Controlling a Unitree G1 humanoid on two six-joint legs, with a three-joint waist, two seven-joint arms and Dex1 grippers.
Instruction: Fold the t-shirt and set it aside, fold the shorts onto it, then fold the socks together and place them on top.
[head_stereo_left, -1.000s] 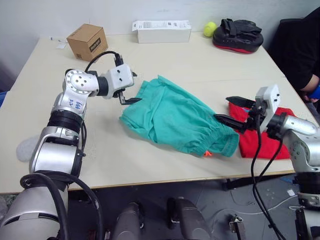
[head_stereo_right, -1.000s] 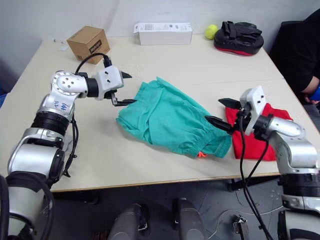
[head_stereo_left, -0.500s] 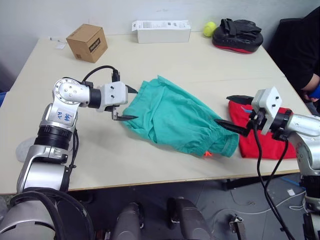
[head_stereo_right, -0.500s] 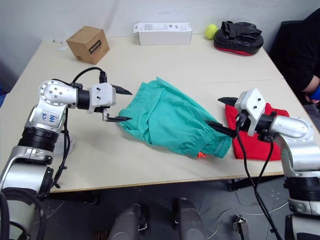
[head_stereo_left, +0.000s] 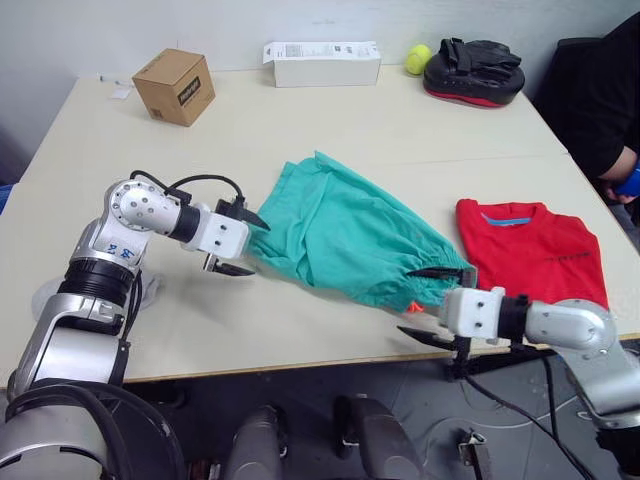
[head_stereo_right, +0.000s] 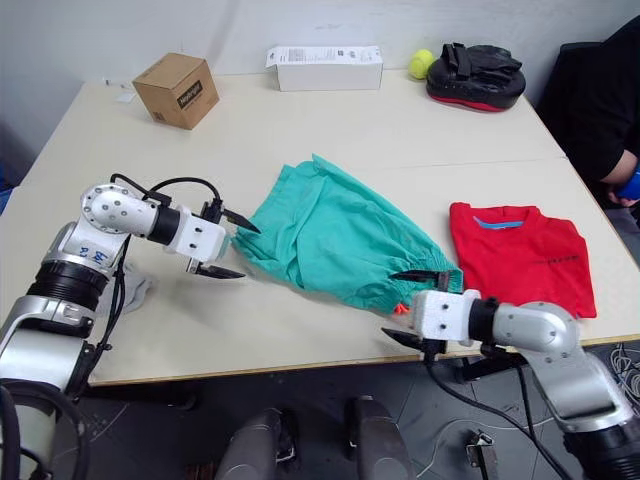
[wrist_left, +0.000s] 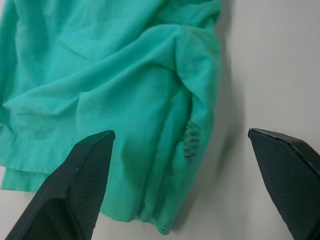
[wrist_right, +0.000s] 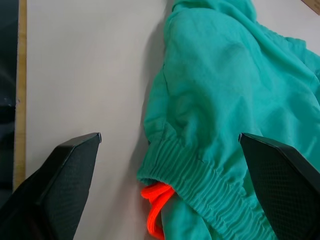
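A pale table (head_stereo_left: 330, 120) filled most of the frame, with a cardboard box (head_stereo_left: 175, 85), a long white box (head_stereo_left: 322, 62), a yellow ball (head_stereo_left: 419, 58) and a black and red pad (head_stereo_left: 476, 68) lined along its upper edge, well clear of the work. A person's dark sleeve (head_stereo_left: 600, 90) showed at the upper right.

The shorts (head_stereo_left: 350, 235) lay crumpled and slanting across the middle of the frame, hem end toward the left, gathered waistband with its orange cord (wrist_right: 157, 207) toward the lower right. The t-shirt (head_stereo_left: 530, 262) lay flat at the right, beside the shorts and apart from them, neck uppermost, seemingly already folded. A grey sock (head_stereo_right: 135, 290) sat at the left edge, partly hidden behind the left arm.

The left gripper (head_stereo_left: 240, 242) hung at the hem end with its fingers spread wide, the cloth between them but ungrasped. The right gripper (head_stereo_left: 435, 305) sat at the table's lower edge by the waistband, fingers likewise wide apart. Each faced one end of the shorts, probably to take hold of both ends together.
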